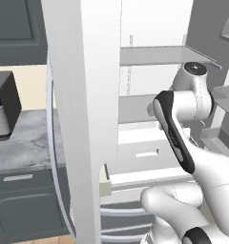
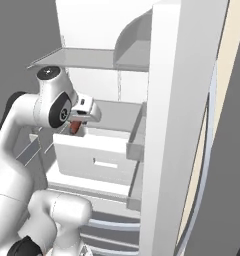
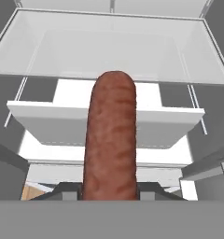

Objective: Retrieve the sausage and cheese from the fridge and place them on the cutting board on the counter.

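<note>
My gripper [image 3: 109, 190] is shut on the sausage [image 3: 111, 135], a reddish-brown piece that sticks out forward between the two dark fingertips [image 3: 61, 189]. In the right base view the sausage [image 2: 74, 128] hangs under the hand, with the gripper [image 2: 77, 124] just above the white drawer [image 2: 97, 155] inside the open fridge [image 2: 92, 60]. The arm reaches into the fridge [image 1: 150, 57] past its open left door [image 1: 83, 119]. The counter [image 1: 26, 140] lies left of that door. The cheese and the cutting board are out of view.
A grey shelf [image 1: 164, 55] runs above the hand and the white drawer [image 3: 104, 126] sits below it. The right fridge door [image 2: 184, 125] stands open close by. A black appliance [image 1: 4, 109] stands on the counter, over dark cabinet drawers [image 1: 21, 190].
</note>
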